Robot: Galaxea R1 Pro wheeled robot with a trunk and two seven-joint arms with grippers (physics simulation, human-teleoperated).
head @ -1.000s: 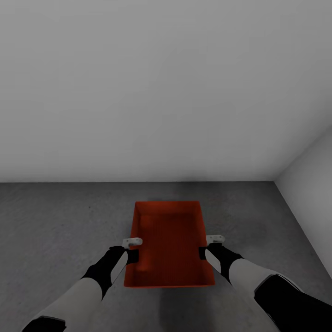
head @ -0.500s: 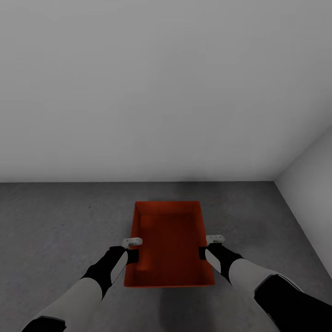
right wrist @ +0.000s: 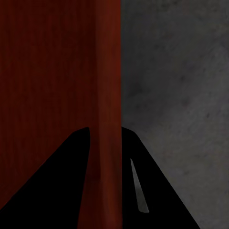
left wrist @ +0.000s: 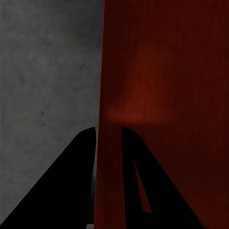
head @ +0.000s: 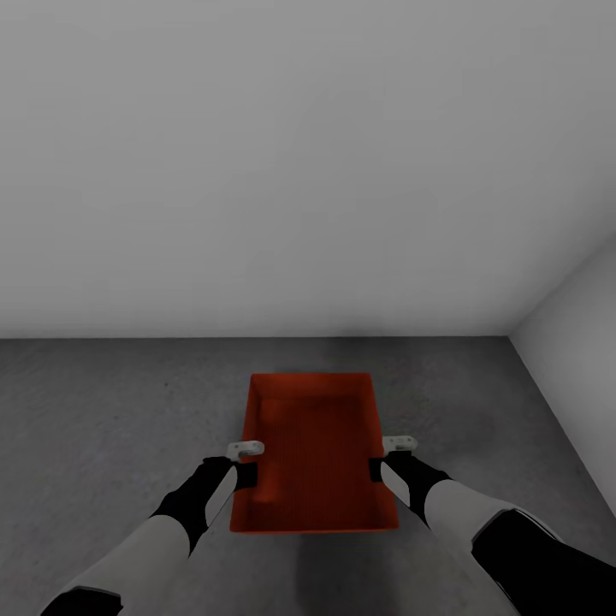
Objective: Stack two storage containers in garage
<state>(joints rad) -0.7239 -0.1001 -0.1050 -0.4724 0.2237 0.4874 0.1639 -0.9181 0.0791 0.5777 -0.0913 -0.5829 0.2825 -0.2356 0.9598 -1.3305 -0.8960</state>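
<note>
One red-orange storage container (head: pixel 312 453) sits in front of me over the dark grey concrete floor (head: pixel 103 411) of the garage, its open top facing up. My left gripper (head: pixel 248 473) is shut on its left wall and my right gripper (head: pixel 376 469) on its right wall. In the left wrist view the black fingers (left wrist: pixel 76 167) straddle the container's wall (left wrist: pixel 167 71), with the floor (left wrist: pixel 47 71) beside it. In the right wrist view the gripper (right wrist: pixel 105 138) pinches the red wall (right wrist: pixel 47 71) the same way. I cannot tell whether the container touches the floor.
A plain pale grey wall (head: pixel 308 171) stands straight ahead, just beyond the container. A second wall (head: pixel 582 342) meets it at a corner on the right. Bare concrete spreads to the left and around the container.
</note>
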